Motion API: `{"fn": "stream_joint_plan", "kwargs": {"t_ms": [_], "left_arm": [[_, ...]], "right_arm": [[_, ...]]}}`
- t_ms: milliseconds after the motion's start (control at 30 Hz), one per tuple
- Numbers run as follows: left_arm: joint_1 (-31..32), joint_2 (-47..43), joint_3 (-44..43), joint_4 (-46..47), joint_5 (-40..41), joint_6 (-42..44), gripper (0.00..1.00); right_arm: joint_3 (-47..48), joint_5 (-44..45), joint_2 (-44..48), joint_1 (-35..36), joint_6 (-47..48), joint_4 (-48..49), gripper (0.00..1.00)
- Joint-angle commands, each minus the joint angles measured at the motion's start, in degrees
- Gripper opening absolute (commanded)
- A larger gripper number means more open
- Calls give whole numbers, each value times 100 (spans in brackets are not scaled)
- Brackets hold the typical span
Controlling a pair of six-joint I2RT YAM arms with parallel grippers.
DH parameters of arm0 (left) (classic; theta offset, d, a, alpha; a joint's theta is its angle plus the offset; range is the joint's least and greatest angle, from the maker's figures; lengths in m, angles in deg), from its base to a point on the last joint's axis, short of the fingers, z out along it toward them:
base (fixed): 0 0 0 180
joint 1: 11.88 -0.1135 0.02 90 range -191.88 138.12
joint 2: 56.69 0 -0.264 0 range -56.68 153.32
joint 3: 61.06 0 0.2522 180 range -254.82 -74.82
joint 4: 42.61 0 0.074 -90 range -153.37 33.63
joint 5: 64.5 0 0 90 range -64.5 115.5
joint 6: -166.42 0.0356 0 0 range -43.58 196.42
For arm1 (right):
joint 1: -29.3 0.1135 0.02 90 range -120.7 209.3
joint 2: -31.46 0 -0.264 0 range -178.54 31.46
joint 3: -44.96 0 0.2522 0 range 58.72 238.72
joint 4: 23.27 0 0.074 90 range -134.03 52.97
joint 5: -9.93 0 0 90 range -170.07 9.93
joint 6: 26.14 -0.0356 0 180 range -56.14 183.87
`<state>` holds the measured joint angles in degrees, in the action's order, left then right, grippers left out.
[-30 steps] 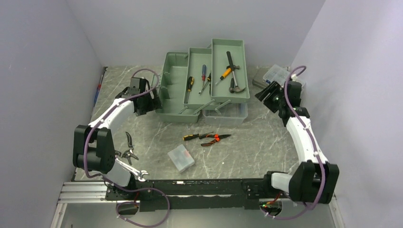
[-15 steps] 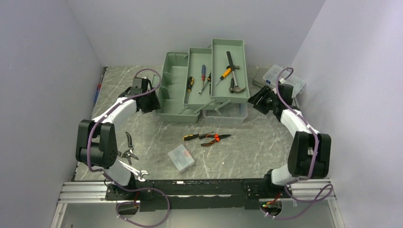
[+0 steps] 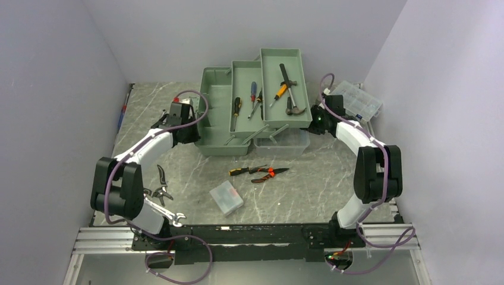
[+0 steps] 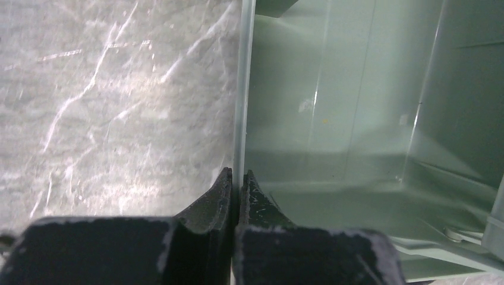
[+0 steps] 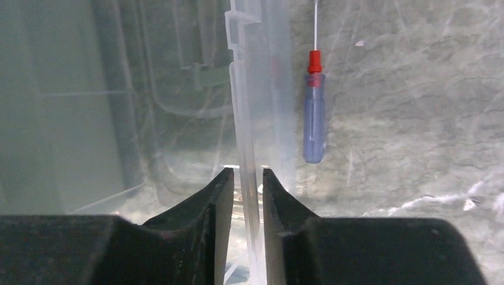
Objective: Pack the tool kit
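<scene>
1. Toolbox: green, cantilever trays fanned open, standing at the rear middle of the surface. Screwdrivers and a hammer lie in its trays.
2. Left pincer: at the toolbox's left edge, closed tight on its thin side wall.
3. Right pincer: at the toolbox's right side, closing on the wall of the clear bin that sits under the raised trays. A blue-handled screwdriver lies just outside that wall.
4. In front of the toolbox: pliers and a small clear case.
5. Front left of the toolbox: shears and a wrench.
</scene>
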<state>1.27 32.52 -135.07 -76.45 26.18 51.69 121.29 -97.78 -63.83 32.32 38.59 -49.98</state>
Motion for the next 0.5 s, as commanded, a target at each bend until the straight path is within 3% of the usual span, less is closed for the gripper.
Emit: {"fn": "stream_joint_plan", "kwargs": {"t_ms": [0,67,467], "left_arm": [[49,-690,351,-36,69,-365,0],[107,-868,489,-59,71,-367,0],[305,-1067,729,-46,17,-311,0]], "right_arm": [[474,501,53,431,429,-439,17],[630,874,115,571,553,-643,0],[1740,2329,756,1189,1113,-1651,0]]}}
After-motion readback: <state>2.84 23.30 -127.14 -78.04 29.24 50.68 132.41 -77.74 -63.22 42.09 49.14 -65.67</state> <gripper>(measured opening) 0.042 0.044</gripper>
